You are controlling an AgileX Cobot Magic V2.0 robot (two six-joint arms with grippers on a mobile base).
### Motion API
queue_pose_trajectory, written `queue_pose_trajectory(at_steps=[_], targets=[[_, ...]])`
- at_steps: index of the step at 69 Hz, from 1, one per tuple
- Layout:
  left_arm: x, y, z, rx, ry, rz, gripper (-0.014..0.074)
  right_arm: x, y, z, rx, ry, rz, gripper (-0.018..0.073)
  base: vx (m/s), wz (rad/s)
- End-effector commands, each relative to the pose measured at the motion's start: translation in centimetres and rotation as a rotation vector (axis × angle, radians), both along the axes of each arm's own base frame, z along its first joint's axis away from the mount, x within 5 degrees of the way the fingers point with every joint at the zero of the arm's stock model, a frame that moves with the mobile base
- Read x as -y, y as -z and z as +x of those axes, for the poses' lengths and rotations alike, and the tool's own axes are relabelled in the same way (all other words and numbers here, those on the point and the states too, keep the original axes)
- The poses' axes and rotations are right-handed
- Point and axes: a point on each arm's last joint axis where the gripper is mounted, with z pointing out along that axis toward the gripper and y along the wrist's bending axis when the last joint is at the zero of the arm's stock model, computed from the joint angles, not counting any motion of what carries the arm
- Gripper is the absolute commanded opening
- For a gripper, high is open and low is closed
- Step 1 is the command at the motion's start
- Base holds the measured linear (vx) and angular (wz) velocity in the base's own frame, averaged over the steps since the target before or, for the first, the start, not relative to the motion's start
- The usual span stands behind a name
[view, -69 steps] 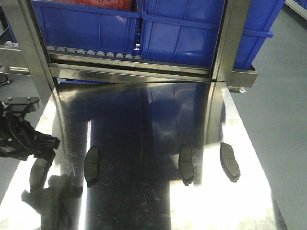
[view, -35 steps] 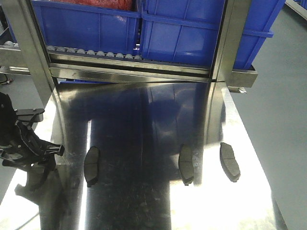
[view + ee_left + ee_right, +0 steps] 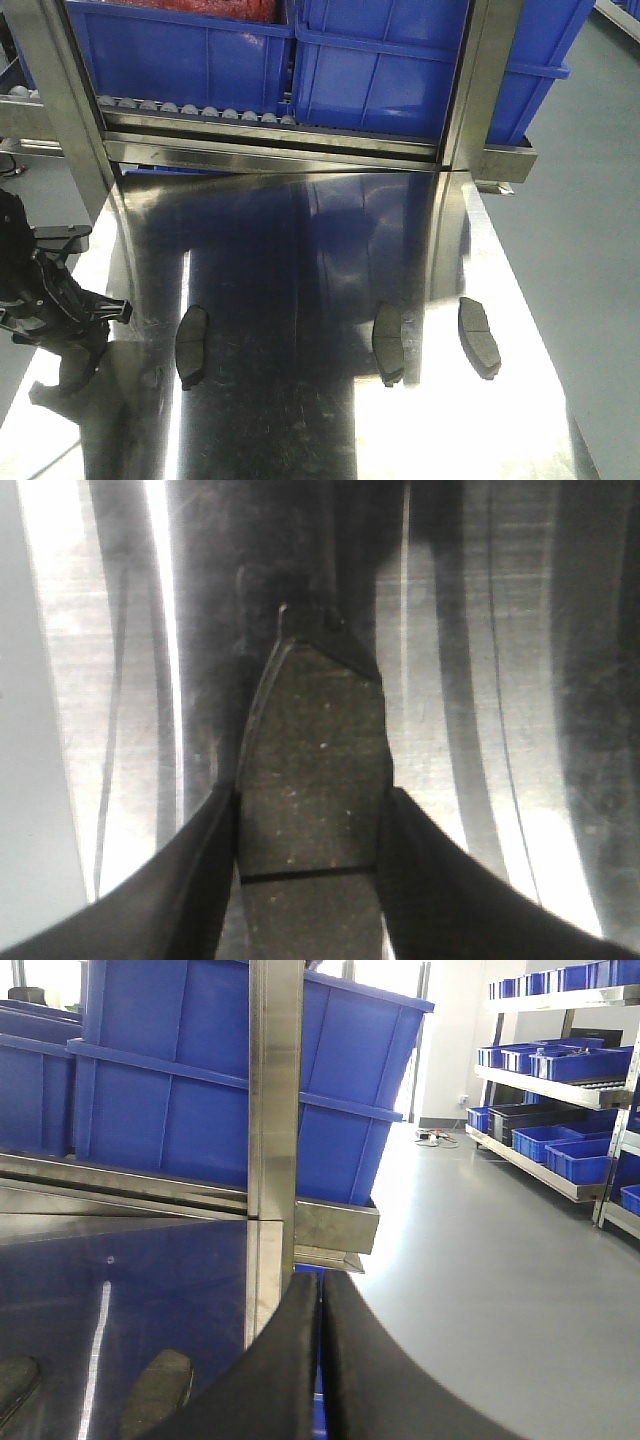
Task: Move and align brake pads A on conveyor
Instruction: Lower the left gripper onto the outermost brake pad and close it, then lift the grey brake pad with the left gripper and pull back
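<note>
The gripped brake pad (image 3: 315, 730) is a flat, curved-oblong dark grey piece. Its speckled friction face is crossed by a thin groove, and a darker backing plate peeks out at the far end. The left claw (image 3: 310, 795) is clamped on it, one black finger pressed against each long edge, at the worktop's left edge. I cannot tell whether the pad is lifted.

The second pad (image 3: 190, 345), third pad (image 3: 388, 342) and fourth pad (image 3: 478, 337) lie in a loose row across the worktop (image 3: 300, 250), each lengthwise and apart from the others. The right claw (image 3: 320, 1300) has its fingers pressed together on nothing.

The worktop is shiny steel, mirroring the blue crates (image 3: 180, 50) racked on a roller track (image 3: 180, 108) behind. The grey floor (image 3: 590, 200) runs to shelving (image 3: 560, 1060) stacked with blue bins.
</note>
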Motion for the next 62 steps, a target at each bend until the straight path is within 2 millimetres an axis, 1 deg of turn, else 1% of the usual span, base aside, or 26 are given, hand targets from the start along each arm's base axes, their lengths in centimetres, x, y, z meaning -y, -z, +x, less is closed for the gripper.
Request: queue_pose_trajectory(at_steps=[1,5,10,25,27,30,31,35,36,42,49,53,54,58,62], targets=[[0.2,-1.1,0.2,0.054,-0.013,-0.015,-0.0008,0.0,-0.6,-0.2,0.079,0.003,-0.014,-0.001,0.0,0.0],[0.1,-1.7,0.1,0.074,-0.004,-0.005,-0.0007,0.0,-0.6,-0.2,0.079,0.003,-0.014,-0.001,0.0,0.0],[0.1,-3.2,-0.2,0.127,0.001,0.001,-0.0007,0.0,-0.6,-0.2,0.079,0.003,-0.014,-0.001,0.0,0.0],[-0.2,-9.2,-1.8,0.343,0.007,0.004,-0.0006,0.0,-0.6,-0.2,0.079,0.003,-0.014,-0.001,0.0,0.0],[-0.2,-10.4,-2.2,0.387,0.007,0.003,-0.0006,0.0,-0.6,-0.2,0.079,0.003,-0.014,-0.001,0.0,0.0],[-0.2,-11.6,-2.7,0.431,0.008,0.002,-0.0006,0.0,-0.6,-0.2,0.079,0.003,-0.014,-0.001,0.0,0.0],[-0.2,-12.3,-3.1,0.458,0.008,0.0,-0.0006,0.0,-0.6,-0.2,0.079,0.003,-0.014,-0.001,0.0,0.0],[-0.3,-13.9,-4.0,0.516,0.015,0.001,-0.0006,0.0,-0.6,-0.2,0.079,0.003,-0.014,-0.001,0.0,0.0],[-0.3,-14.6,-4.4,0.539,0.015,0.0,-0.0006,0.0,-0.6,-0.2,0.079,0.003,-0.014,-0.001,0.0,0.0],[-0.4,-16.6,-6.1,0.638,0.029,0.003,-0.0006,0.0,-0.6,-0.2,0.079,0.003,-0.014,-0.001,0.0,0.0],[-0.6,-17.8,-8.7,0.766,0.024,0.002,-0.0006,0.0,-0.6,-0.2,0.079,0.003,-0.014,-0.001,0.0,0.0],[-0.7,-17.7,-10.1,0.816,0.019,0.002,-0.0006,0.0,-0.6,-0.2,0.079,0.003,-0.014,-0.001,0.0,0.0],[-0.7,-18.0,-10.7,0.848,0.017,0.002,-0.0006,0.0,-0.6,-0.2,0.079,0.003,-0.014,-0.001,0.0,0.0],[-0.9,-17.8,-12.4,0.91,0.012,0.003,-0.0006,0.0,-0.6,-0.2,0.079,0.003,-0.014,-0.001,0.0,0.0],[-1.0,-18.0,-13.9,0.992,0.009,0.005,-0.0006,0.0,-0.6,-0.2,0.079,0.003,-0.014,-0.001,0.0,0.0]])
